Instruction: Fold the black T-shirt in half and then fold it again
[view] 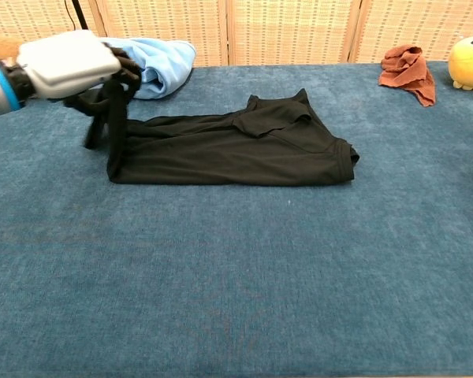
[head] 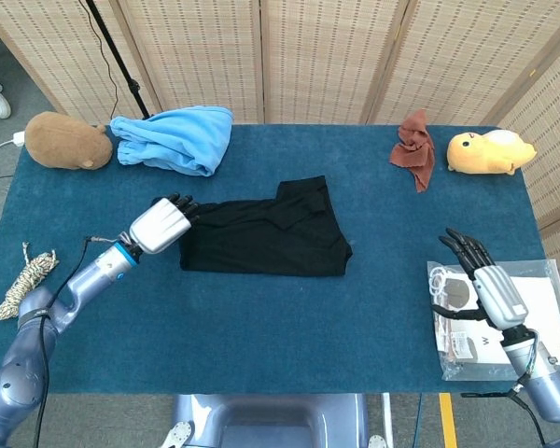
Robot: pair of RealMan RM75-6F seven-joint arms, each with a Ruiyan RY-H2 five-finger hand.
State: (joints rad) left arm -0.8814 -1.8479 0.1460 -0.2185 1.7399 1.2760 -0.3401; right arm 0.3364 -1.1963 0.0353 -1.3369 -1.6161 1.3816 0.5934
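Near table centre: black T-shirt [head: 266, 238] lies as long flat band, so first fold looks done. Second fold under way, judged unfinished: shirt's 9 o'clock end raised off blue table [head: 261, 327], hanging from left hand [head: 161, 224]. Left hand grips that end, fingers curled around fabric, arm reaching from 8 o'clock. Right hand [head: 490, 285] at 4 o'clock, fingers apart, holding nothing, over plastic bag [head: 541, 322].

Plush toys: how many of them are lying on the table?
2. A brown plush toy lies at the far left corner, beside the light blue cloth. A yellow plush toy lies at the far right corner, near the rust-red rag. None seems hidden.
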